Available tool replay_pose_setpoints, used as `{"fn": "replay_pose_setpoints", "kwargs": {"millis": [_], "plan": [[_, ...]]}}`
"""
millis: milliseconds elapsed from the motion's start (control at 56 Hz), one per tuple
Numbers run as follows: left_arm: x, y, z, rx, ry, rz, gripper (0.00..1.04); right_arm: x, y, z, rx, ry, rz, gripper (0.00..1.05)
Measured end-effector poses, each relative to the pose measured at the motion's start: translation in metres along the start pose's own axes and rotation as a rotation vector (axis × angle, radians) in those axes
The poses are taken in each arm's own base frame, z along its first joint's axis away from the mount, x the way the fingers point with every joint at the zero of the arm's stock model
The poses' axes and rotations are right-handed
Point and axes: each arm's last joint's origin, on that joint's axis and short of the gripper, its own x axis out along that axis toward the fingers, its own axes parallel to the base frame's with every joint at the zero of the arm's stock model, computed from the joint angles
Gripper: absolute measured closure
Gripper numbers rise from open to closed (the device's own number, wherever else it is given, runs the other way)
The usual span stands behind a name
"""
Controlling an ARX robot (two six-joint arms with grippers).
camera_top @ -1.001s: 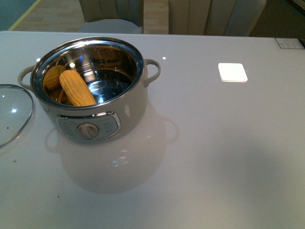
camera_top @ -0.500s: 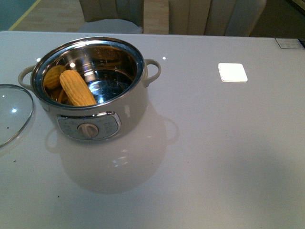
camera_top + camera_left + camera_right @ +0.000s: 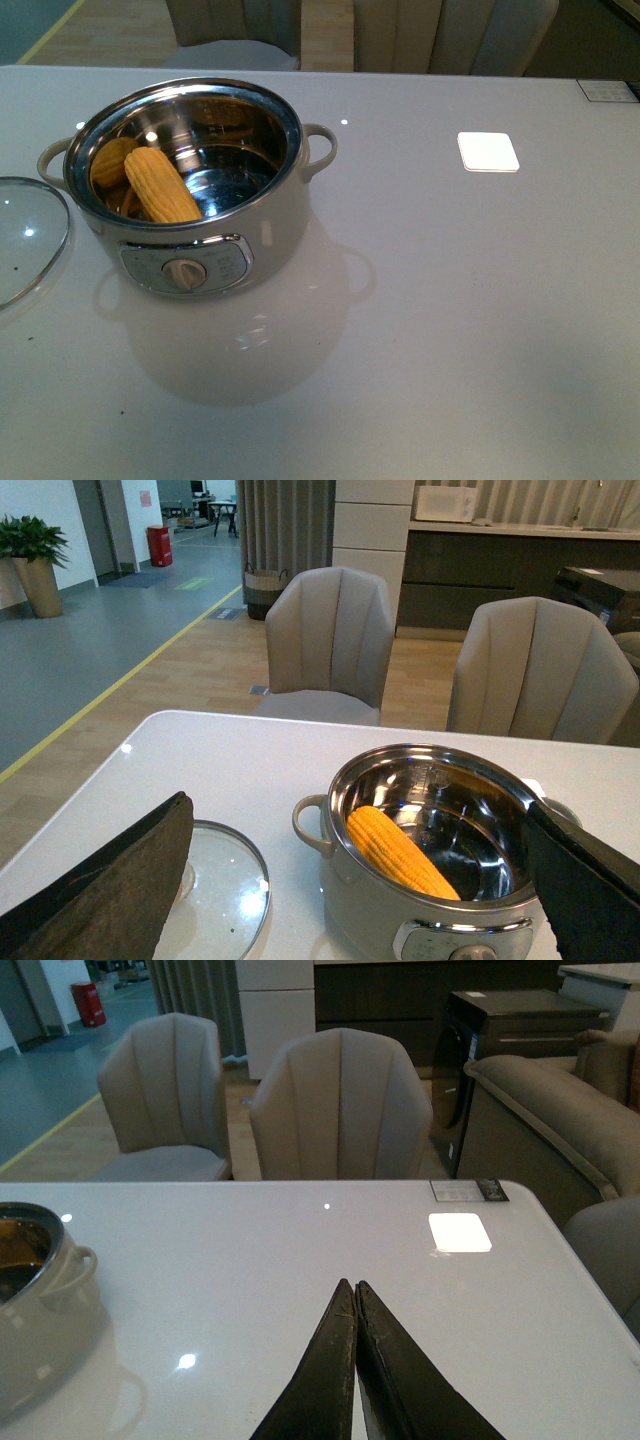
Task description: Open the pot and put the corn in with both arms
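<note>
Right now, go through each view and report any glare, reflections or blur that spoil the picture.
Front view: a bright ceiling-light patch glares on the table; the pot's steel wall mirrors the corn; otherwise sharp. Left wrist view: the left end effector's fingers are blurred at the edges, and the lid glints. Right wrist view: the same patch and small light spots on the glossy tabletop.

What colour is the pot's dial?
Beige, on a silver panel; the dial on the pot shows best in the front view.
</note>
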Motion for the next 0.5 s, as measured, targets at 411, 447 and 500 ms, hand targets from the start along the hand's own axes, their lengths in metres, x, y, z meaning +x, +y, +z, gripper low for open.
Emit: {"fn": "replay_pose_setpoints", "kwargs": {"millis": [411, 447, 500], "plan": [[0.0000, 0.0000, 0.0000, 0.000, 0.000, 0.000, 0.07, -0.0085, 0.0000, -0.0022, 0.000, -0.026, 0.000, 1.03], [0.0000, 0.0000, 0.0000, 0.000, 0.000, 0.000, 0.07, -0.0092, 0.0000, -0.0023, 0.000, -0.026, 0.000, 1.03], [0.0000, 0.0000, 0.0000, 0.000, 0.000, 0.000, 0.07, -0.0101, 0.0000, -0.0023, 0.000, -0.026, 0.000, 1.03]]}}
